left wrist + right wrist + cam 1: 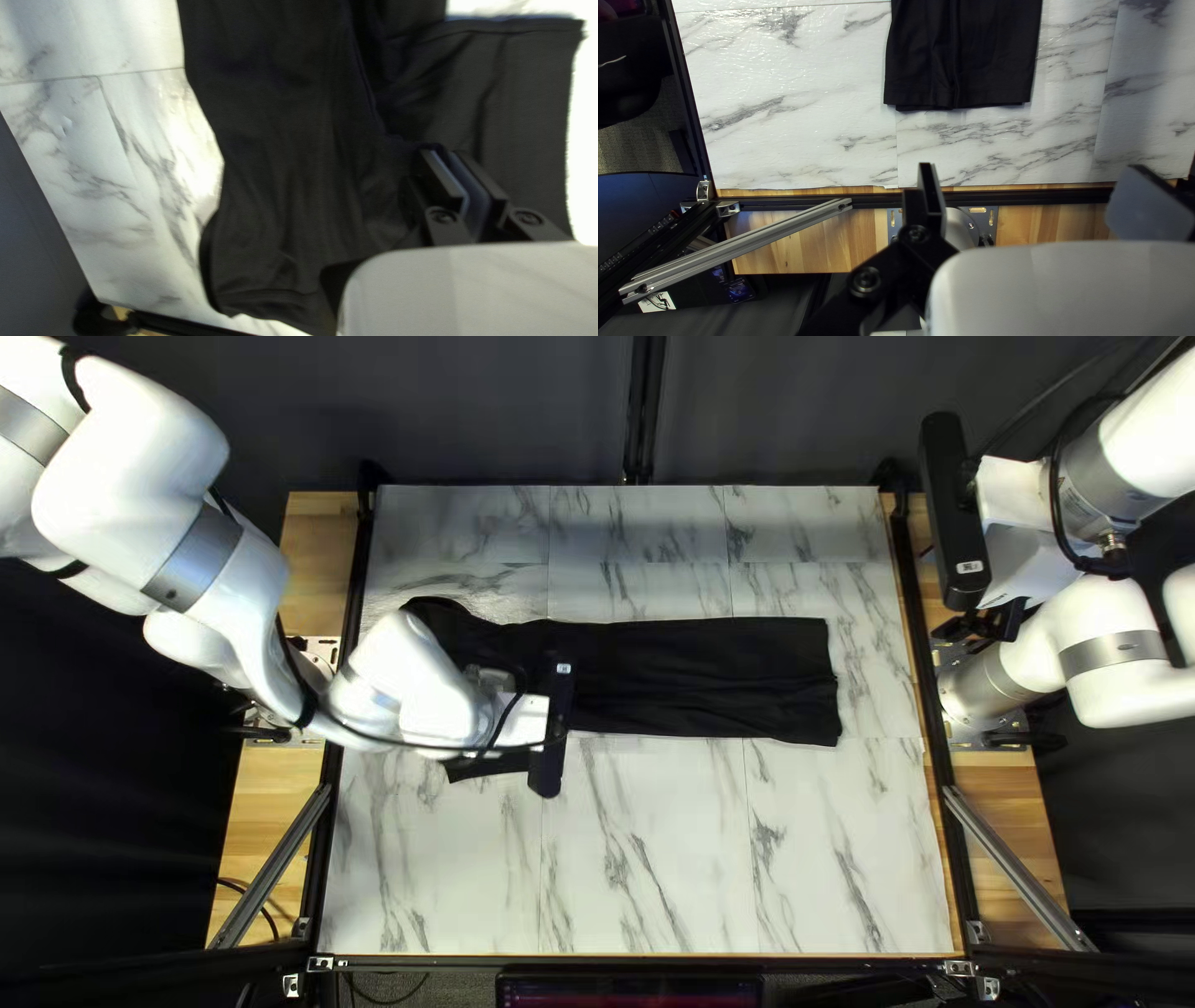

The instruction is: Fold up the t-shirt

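Note:
The black t-shirt (710, 678) lies lengthwise in a narrow strip across the table. In the top left view my left gripper (548, 759) is over its left part, the fingertips hidden by the arm. My left gripper (445, 150) is down at the black cloth (280, 137) in its wrist view, fingers close together with dark cloth pinched between the tips. At the right of the top left view my right gripper (990, 625) hangs beyond the table edge. In its wrist view my right gripper (1033, 180) stands open with nothing between its fingers, short of the shirt's straight end (962, 81).
The marble-patterned tabletop (647, 859) is bordered by dark rails (921, 647) on wooden boards. Slanted metal braces (1015, 865) stand outside the near corners. A screen (629, 989) is below the near edge. My left forearm crosses the table's left rail.

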